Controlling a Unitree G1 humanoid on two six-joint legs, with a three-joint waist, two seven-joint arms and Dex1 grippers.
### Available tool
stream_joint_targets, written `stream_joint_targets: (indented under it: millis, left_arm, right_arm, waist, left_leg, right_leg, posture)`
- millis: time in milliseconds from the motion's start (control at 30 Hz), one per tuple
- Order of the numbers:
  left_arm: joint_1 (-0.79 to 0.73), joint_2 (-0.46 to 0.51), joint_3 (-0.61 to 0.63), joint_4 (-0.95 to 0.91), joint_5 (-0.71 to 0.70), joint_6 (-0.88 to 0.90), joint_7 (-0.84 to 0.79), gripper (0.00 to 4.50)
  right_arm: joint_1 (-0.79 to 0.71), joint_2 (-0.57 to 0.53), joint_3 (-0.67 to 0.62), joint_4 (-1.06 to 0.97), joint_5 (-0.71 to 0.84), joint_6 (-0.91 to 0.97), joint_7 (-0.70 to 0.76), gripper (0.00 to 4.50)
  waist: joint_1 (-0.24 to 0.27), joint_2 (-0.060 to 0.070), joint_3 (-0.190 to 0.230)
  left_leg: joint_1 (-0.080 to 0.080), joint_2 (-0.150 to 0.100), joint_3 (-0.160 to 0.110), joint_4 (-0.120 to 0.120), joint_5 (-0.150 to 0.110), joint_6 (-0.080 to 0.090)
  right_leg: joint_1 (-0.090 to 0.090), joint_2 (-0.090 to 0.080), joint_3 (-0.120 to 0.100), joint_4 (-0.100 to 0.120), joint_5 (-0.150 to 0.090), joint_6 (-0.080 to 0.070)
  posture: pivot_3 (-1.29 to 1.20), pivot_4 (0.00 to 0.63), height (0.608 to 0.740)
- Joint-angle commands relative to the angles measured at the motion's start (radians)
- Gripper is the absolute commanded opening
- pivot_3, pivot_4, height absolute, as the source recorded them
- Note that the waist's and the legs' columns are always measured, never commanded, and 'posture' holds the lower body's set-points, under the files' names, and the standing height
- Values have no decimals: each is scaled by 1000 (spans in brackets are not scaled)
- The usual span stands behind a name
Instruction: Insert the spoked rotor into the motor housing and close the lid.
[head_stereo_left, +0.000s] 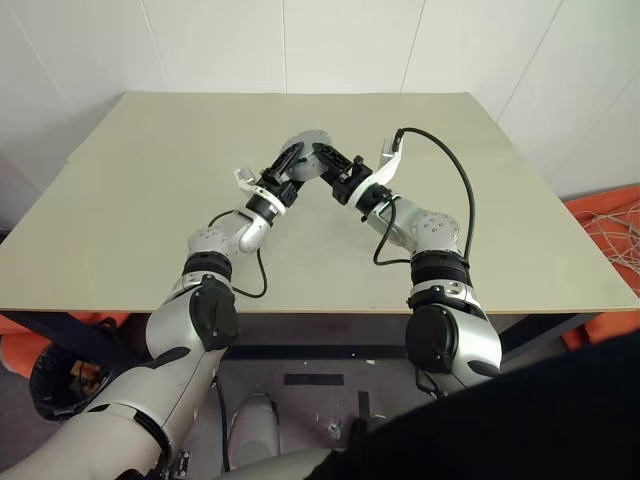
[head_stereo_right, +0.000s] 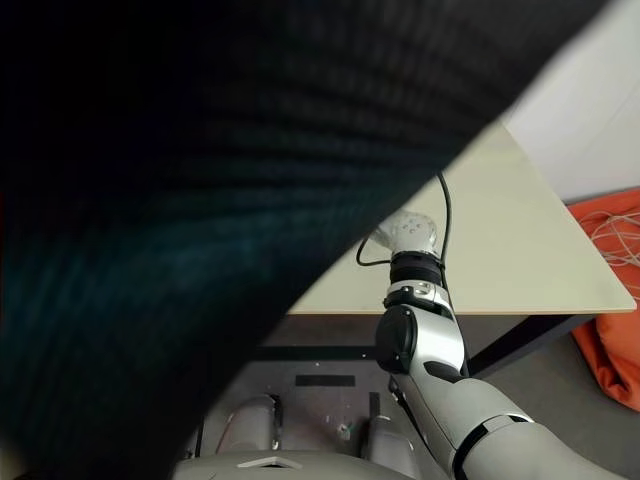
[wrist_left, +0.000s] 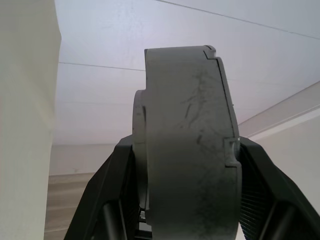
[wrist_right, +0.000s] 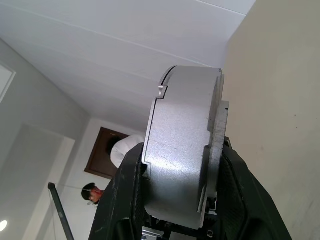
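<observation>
The motor housing (head_stereo_left: 309, 143) is a round grey metal body held up over the middle of the table (head_stereo_left: 150, 200), between both grippers. My left gripper (head_stereo_left: 296, 160) grips it from the left and my right gripper (head_stereo_left: 330, 162) from the right. In the left wrist view the housing (wrist_left: 190, 150) stands edge-on, with black fingers (wrist_left: 107, 195) against both sides. The right wrist view shows the same for the silver-looking housing (wrist_right: 182, 150) and its fingers (wrist_right: 240, 190). A thinner stepped disc (wrist_right: 221, 125) lies flat against one face; I cannot tell whether it is the lid. The spoked rotor is hidden.
The beige table top is wide, with its front edge (head_stereo_left: 320, 308) near my arms. A black cable (head_stereo_left: 455, 170) loops above my right forearm. Orange material with cords (head_stereo_left: 610, 225) lies on the floor to the right. A dark cloth-like shape (head_stereo_right: 200, 200) covers much of the right eye view.
</observation>
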Motion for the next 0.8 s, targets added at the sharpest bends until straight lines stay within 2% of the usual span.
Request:
stream_joint_targets:
  millis: [33,200,467,633,800]
  left_arm:
    - [-42,7,-13,-30,10,9,-37,2092]
    - [-41,8,-12,-28,15,3,-33,2092]
    - [-41,11,-15,-29,33,0,-41,2092]
    - [-37,14,-25,-39,59,-20,-49,2092]
    - [-13,64,-86,-107,155,-146,-69,2092]
  right_arm:
    - [-21,-2,1,-60,40,-15,5,1904]
    - [-17,-8,21,-51,4,-70,13,1904]
    - [-29,-14,40,-11,-56,-214,-30,4477]
    - [-36,-27,39,35,-102,-331,-64,4477]
    - [-32,-70,63,79,-173,-428,-77,4477]
  waist:
    - [1,0,0]
    - [1,0,0]
    - [1,0,0]
    - [-2,0,0]
    - [-4,0,0]
  left_leg:
    - [0,0,0,0,0,0]
    - [0,0,0,0,0,0]
    - [0,0,0,0,0,0]
    - [0,0,0,0,0,0]
    - [0,0,0,0,0,0]
  right_leg:
    - [0,0,0,0,0,0]
    - [0,0,0,0,0,0]
    - [0,0,0,0,0,0]
    - [0,0,0,0,0,0]
    - [0,0,0,0,0,0]
  posture:
    - [0,0,740]
    - [0,0,740]
    - [0,0,740]
    - [0,0,740]
    - [0,0,740]
